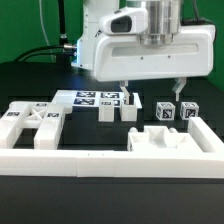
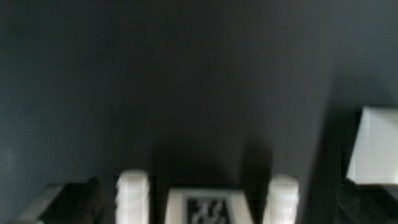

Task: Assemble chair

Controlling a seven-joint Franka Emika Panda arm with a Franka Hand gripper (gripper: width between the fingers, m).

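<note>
Panda's gripper hangs above the black table, jaws wide apart and holding nothing, just to the exterior view's right of the marker board; the chair is all loose parts, none joined.

Nearest are two upright blocks, long axes vertical, standing at the marker board's front edge, one directly beneath one finger; two small tagged cubes sit further to the exterior view's right of the board, roughly beneath the other finger. The open jaws straddle the bare table between the two pairs; a grasp on either pair would likely call for a sideways shift before any descent.

In the wrist view a tagged face lies between the fingers; it is too blurred to say which piece it belongs to.

The count:
- one flat slab with cut-outs, in front of the marker board and well toward the exterior view's left
- two upright blocks
- two cubes
- one notched part, in front of the board toward the exterior view's right

That makes six pieces, by this reckoning; a low border rail runs across the front, well forward of the board.
</note>
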